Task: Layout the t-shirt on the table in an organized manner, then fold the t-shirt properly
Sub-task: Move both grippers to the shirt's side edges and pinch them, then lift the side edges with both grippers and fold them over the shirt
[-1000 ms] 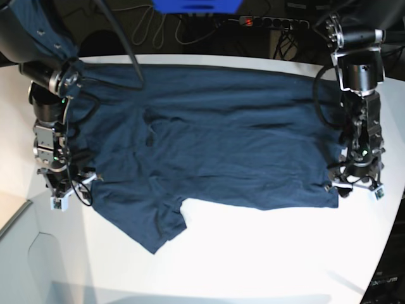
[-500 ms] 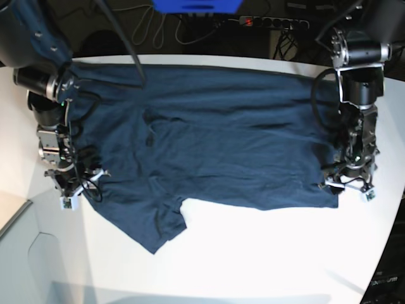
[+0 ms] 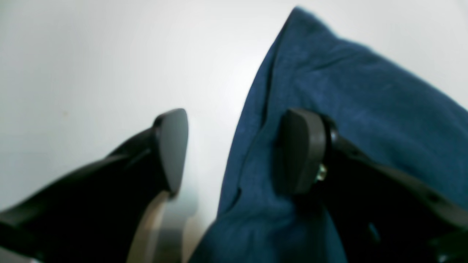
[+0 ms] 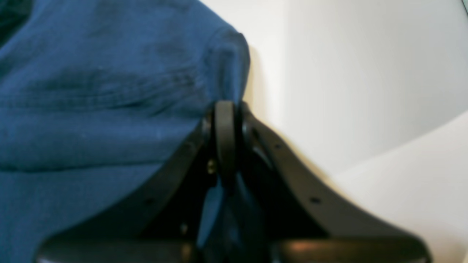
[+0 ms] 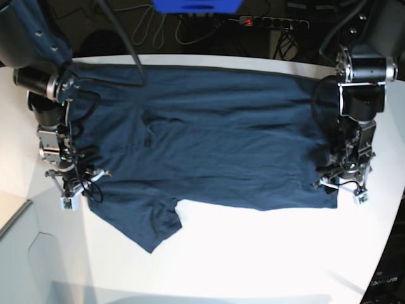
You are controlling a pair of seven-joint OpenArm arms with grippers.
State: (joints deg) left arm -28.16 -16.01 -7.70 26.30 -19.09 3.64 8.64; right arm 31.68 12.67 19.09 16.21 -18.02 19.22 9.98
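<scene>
The soft navy t-shirt [image 5: 215, 139] is spread on the smooth white table [image 5: 253, 253]; its edge is pinched by the right gripper [image 4: 225, 120], while the left gripper [image 3: 234, 153] is parted astride the hem.

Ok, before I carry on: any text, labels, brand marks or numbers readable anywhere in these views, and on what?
No text can be read in any view.
T-shirt: plain navy cloth, no print or neck label showing.
Table: bare white, no markings.
Left gripper and right gripper: blurred black fingers, no lettering.
Power strip at the back: too small to read.
</scene>
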